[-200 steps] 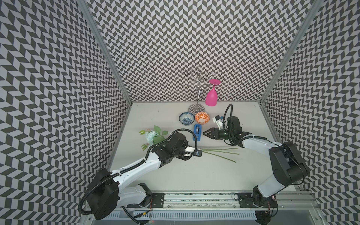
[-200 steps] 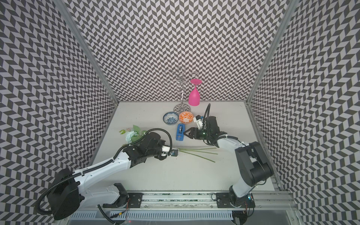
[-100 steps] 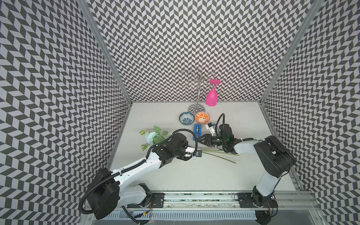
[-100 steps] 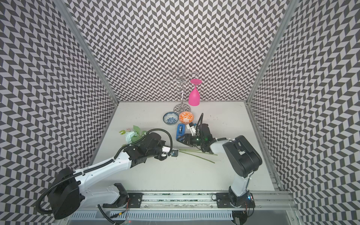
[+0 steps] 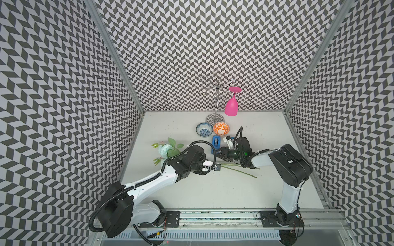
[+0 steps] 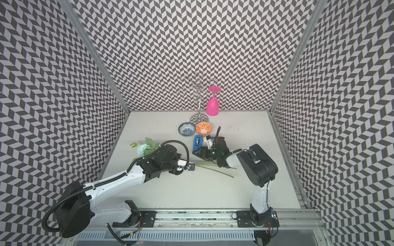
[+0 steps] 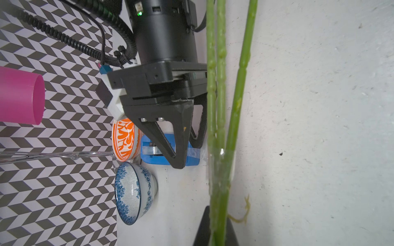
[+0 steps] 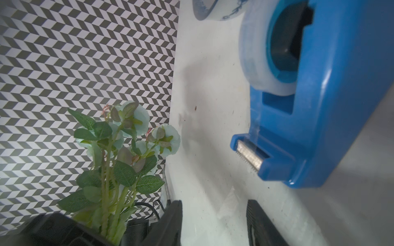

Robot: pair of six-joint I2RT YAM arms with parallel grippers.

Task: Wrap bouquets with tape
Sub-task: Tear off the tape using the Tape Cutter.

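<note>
The bouquet is held above the table, with pale blue blooms (image 5: 165, 149) (image 6: 142, 149) on the left and long green stems (image 5: 238, 170) (image 6: 215, 169) running right. My left gripper (image 5: 216, 167) (image 6: 191, 166) is shut on the stems (image 7: 215, 127). The blue tape dispenser (image 5: 216, 142) (image 6: 197, 142) (image 8: 319, 106) sits just behind the stems. My right gripper (image 5: 219, 151) (image 6: 197, 152) (image 7: 187, 155) (image 8: 213, 215) hovers at the dispenser's cutter end with its jaws apart. A faint clear strip of tape (image 7: 195, 152) reaches from the cutter towards the stems.
Behind the dispenser stand a blue-patterned bowl (image 5: 204, 129) and an orange-patterned bowl (image 5: 221, 128). A pink glass (image 5: 231, 107) hangs upside down on a metal rack (image 5: 216, 95) at the back wall. Patterned walls close in three sides.
My right gripper has moved left and nearer, from beside the dispenser to its cutter end by the stems. Its jaws have narrowed. The left arm and the bouquet have stayed put.
</note>
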